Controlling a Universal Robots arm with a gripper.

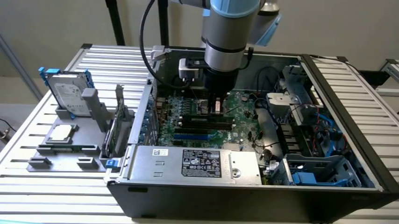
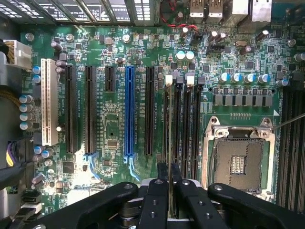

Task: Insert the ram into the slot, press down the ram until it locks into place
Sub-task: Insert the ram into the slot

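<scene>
— Closest to the wrist camera are the black fingers [image 2: 162, 176] of the gripper [image 2: 169, 180], yes?

— Yes. They are pressed together on the ram [image 2: 170, 138]. I see it edge-on, as a thin upright line between them.

— And where is the ram against the slot [image 2: 165, 119]?

— It stands along the slot, in the group of black sockets between the blue connector strip [image 2: 129, 109] and the CPU socket [image 2: 238, 160]. Whether its lower edge is inside the slot, I cannot tell.

— How is the arm [image 1: 231, 28] posed?

— In the exterior view it comes in from 12 o'clock and points straight down into the open case [image 1: 352, 102]. The gripper is low over the motherboard [image 1: 243, 105], near the centre.

— What does that view give that the wrist view does not?

— The power supply [image 1: 193, 161] at 6 o'clock. At 9 o'clock, outside the case, a grey fixture [image 1: 62, 151] with a hard drive [image 1: 65, 95] stands on the slatted surface [image 1: 25, 140]. The wrist view gives the white end clips [image 2: 167, 78] and the grip itself.
</scene>
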